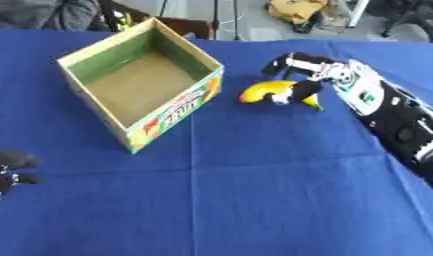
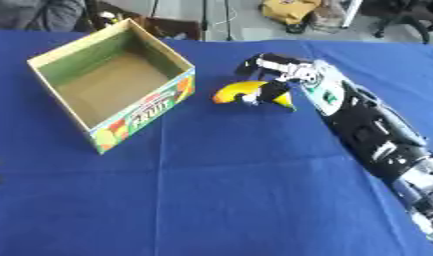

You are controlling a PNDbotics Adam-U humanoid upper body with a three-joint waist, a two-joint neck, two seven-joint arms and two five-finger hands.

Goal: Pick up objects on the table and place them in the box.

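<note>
A blue-clothed table [image 1: 254, 200] fills both views, with an open cardboard box [image 1: 141, 82] standing at the far left, its floor bare as far as can be seen. The robot's right arm reaches in from the right, and its right hand [image 1: 300, 75] sits over a yellow banana [image 1: 259, 91] that lies on the cloth just right of the box; the thumb and fingers lie over and around the fruit's right half, with the hand mostly open, though whether the banana has left the cloth cannot be told. The banana is likely light, curved and smooth-skinned, firm enough to hold yet easy to bruise, so a hold around its thicker middle would probably suit better than one near a tip. Its middle is hidden under the fingers. The left hand [image 1: 9, 170] shows only as dark curled fingers at the near left edge, cut off by the frame and holding nothing visible.
</note>
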